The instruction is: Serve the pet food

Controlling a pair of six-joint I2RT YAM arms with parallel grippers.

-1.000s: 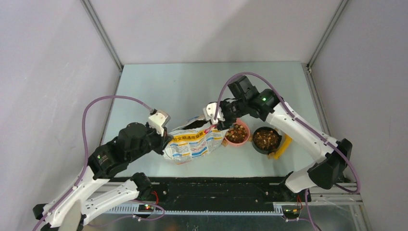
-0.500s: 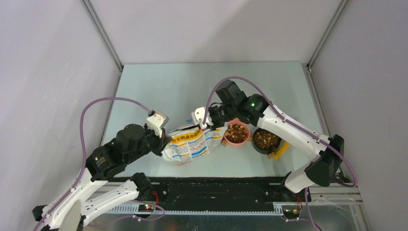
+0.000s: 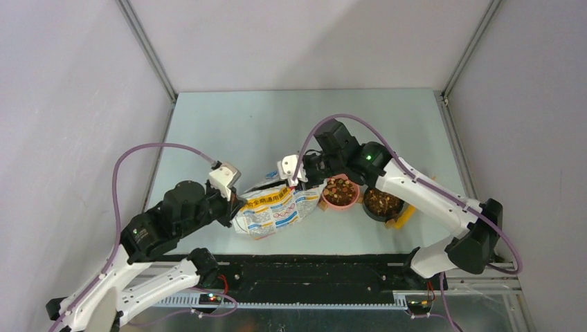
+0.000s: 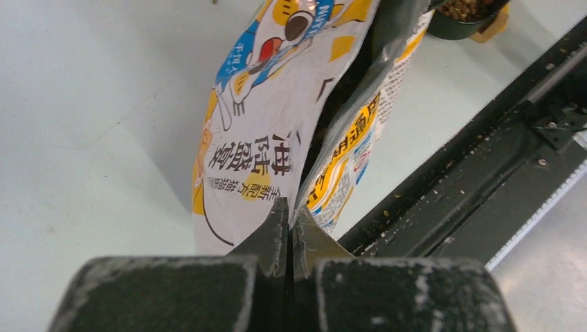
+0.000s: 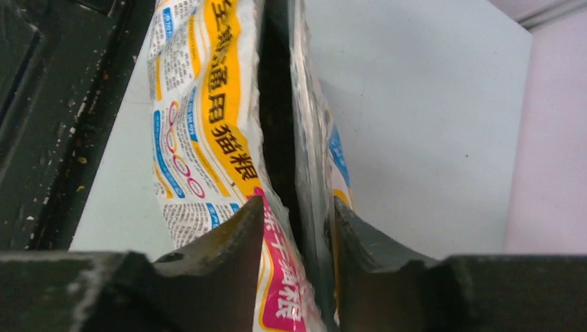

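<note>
- Left tool (image 4: 289, 211) pinches tight on the left end of the glossy white, yellow and pink bag (image 3: 277, 207).
- Right tool (image 5: 297, 207) stands partly open astride the bag's open edge.

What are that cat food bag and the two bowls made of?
The bag looks like thin glossy plastic film: it shines and crumples. The pink bowl and the dark bowl look like smooth moulded plastic, though ceramic can't be ruled out from here.
</note>
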